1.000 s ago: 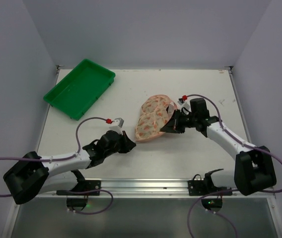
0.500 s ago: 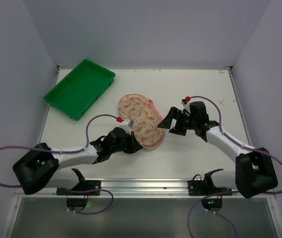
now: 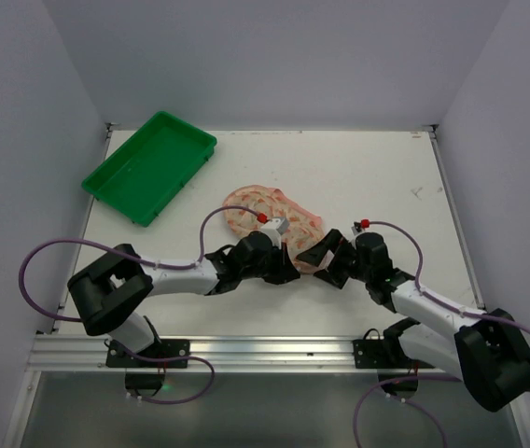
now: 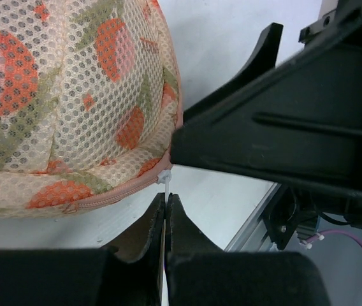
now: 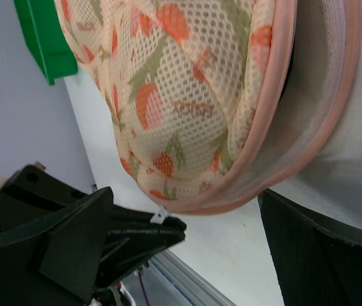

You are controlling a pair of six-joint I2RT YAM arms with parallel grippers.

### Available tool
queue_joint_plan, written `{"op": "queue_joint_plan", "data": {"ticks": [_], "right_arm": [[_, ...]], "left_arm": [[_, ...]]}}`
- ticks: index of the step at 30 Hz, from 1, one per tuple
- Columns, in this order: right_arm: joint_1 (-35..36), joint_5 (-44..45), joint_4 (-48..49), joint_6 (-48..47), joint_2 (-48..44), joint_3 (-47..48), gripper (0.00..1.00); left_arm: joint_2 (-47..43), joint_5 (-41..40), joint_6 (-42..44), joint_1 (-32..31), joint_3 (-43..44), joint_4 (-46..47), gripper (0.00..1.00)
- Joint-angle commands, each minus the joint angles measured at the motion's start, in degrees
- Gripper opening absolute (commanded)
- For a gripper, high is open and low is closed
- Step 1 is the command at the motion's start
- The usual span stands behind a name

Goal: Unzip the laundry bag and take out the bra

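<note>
A green tray sits at the far left corner of the white table, well apart from everything else. The left arm reaches in from the left. The left gripper is clenched tight with its tips at the near edge of the laundry bag, and a small white zipper pull pokes out just above them, though I cannot tell whether it is actually pinched. The bag lies near the middle of the table, print side up. Its pink zipper trim gapes on one side — pale mesh lining shows inside. The right gripper sits just beside it, jaws spread wide and holding nothing — one finger passes close by the left gripper's tips.
</note>
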Motion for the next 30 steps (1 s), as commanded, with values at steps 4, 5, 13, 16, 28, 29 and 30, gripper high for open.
{"op": "queue_joint_plan", "data": {"ticks": [4, 5, 13, 16, 28, 29, 30], "right_arm": [[0.3, 2.97, 11.4, 7.42, 7.48, 2.16, 0.92], [0.39, 2.71, 12.11, 8.39, 8.54, 2.07, 0.87], [0.48, 2.96, 12.47, 8.4, 11.02, 0.23, 0.07], [0.39, 5.34, 6.85, 5.51, 7.77, 1.28, 0.0], [1.62, 6.31, 6.22, 5.41, 3.89, -1.0, 0.0], [2.15, 6.48, 6.22, 5.58, 4.15, -1.0, 0.0], [3.11, 6.4, 6.22, 5.67, 4.68, -1.0, 0.0]], "left_arm": [[-1.24, 0.35, -1.67, -0.99, -0.23, 3.33, 0.0], [-1.42, 0.18, -1.85, -0.99, -0.41, 3.34, 0.0], [-3.09, -2.01, -0.79, -0.9, -1.64, 0.71, 0.0], [-5.72, -5.97, 0.26, -0.38, -4.45, -3.32, 0.0], [-13.9, -10.37, -0.27, 9.12, -15.54, -7.3, 0.0], [-13.82, -10.37, -0.09, 9.12, -15.18, -7.12, 0.0], [-13.55, -10.46, 0.52, 9.12, -14.66, -6.95, 0.0]]}}
